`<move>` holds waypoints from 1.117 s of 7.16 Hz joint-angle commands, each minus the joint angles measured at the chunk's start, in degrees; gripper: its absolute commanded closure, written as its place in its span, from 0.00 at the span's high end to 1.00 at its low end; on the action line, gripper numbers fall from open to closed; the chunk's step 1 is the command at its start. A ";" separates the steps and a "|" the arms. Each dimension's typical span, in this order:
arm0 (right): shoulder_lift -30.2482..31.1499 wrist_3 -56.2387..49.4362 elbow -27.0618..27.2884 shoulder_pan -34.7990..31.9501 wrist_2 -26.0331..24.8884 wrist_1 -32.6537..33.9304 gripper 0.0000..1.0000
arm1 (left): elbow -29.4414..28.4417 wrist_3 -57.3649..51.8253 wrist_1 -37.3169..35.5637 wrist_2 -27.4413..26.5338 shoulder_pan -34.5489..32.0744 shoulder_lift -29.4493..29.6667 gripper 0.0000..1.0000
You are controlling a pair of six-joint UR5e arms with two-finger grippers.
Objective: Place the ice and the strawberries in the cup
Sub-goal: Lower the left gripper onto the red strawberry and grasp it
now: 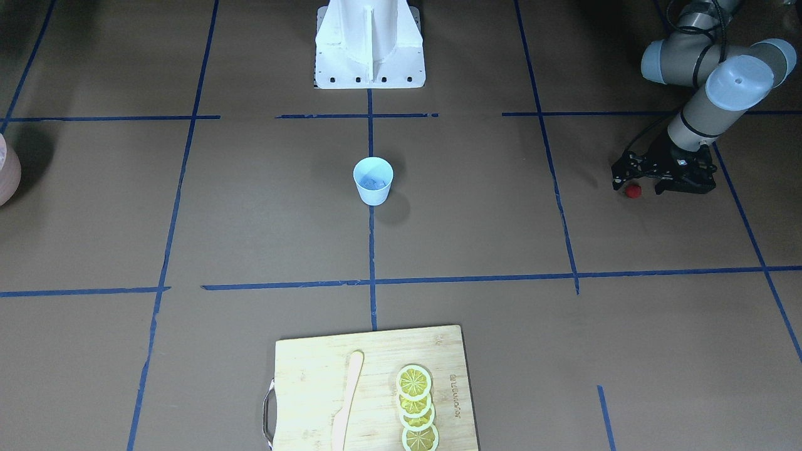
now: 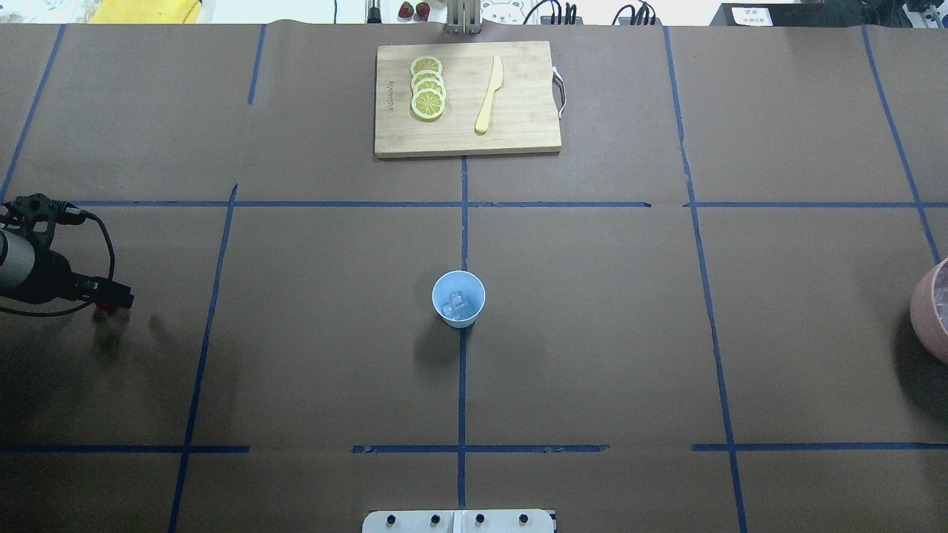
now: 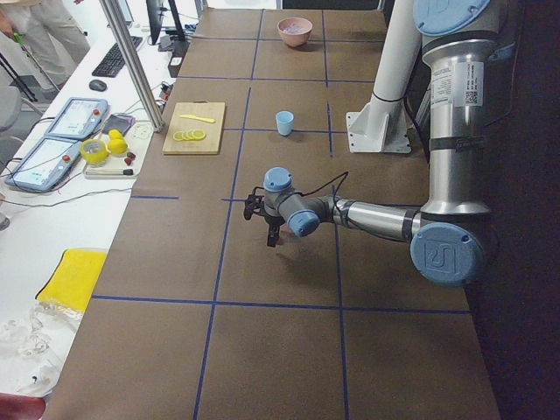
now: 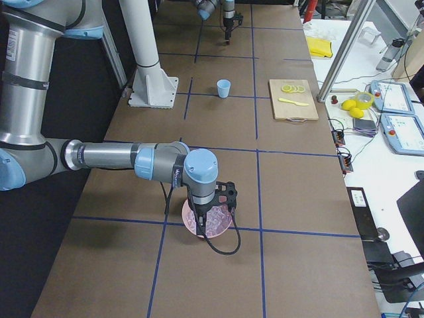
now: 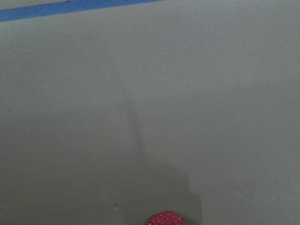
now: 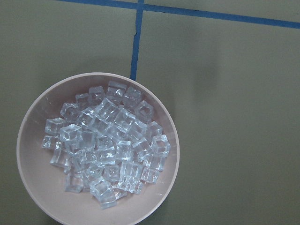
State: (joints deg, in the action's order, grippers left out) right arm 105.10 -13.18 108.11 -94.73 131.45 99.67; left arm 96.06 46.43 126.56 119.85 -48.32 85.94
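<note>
The light blue cup (image 2: 458, 298) stands upright at the table's middle with a few ice lumps (image 2: 455, 303) inside; it also shows in the front view (image 1: 373, 180). The red strawberry (image 1: 634, 191) lies on the table at the robot's far left, and shows at the bottom edge of the left wrist view (image 5: 166, 219). My left gripper (image 1: 638, 183) is low over it, fingers apparently open on either side. My right gripper (image 4: 211, 215) hangs over the pink bowl (image 6: 28, 140) full of ice (image 6: 108, 140); I cannot tell whether it is open or shut.
A wooden cutting board (image 2: 518, 133) with lemon slices (image 2: 428, 87) and a pale knife (image 2: 489, 95) lies at the table's far edge. The white robot base (image 1: 369, 44) stands behind the cup. Blue tape lines cross the brown table.
</note>
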 commanded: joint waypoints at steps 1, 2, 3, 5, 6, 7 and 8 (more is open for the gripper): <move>0.02 0.00 -0.01 -0.01 -0.05 0.00 0.99 | 0.00 0.24 -0.09 0.03 0.07 -0.07 0.59; 0.02 0.00 -0.01 -0.01 0.04 0.00 0.99 | 0.00 0.24 -0.09 0.03 0.07 -0.15 0.25; 0.02 0.00 -0.01 0.07 -0.05 0.00 0.99 | 0.26 0.15 -0.09 -0.14 -0.02 -0.33 0.07; 0.02 0.09 -0.01 -0.01 0.04 0.00 0.99 | 1.05 -0.29 -0.26 -0.14 -0.28 -0.51 0.00; 0.02 0.09 0.08 -0.01 0.04 0.00 0.99 | 3.06 -0.29 -0.79 0.29 -0.37 -0.59 0.00; 0.02 0.09 0.08 -0.01 0.04 0.00 0.99 | 6.91 -0.20 -4.79 0.73 -0.55 -0.33 0.00; 0.02 0.09 0.08 0.07 0.04 0.00 0.99 | 13.12 -0.20 -13.19 0.82 -0.64 0.19 0.00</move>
State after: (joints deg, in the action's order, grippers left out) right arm 105.12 -13.10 108.18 -94.73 131.48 99.67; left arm 102.95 46.21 121.13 120.41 -48.82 85.66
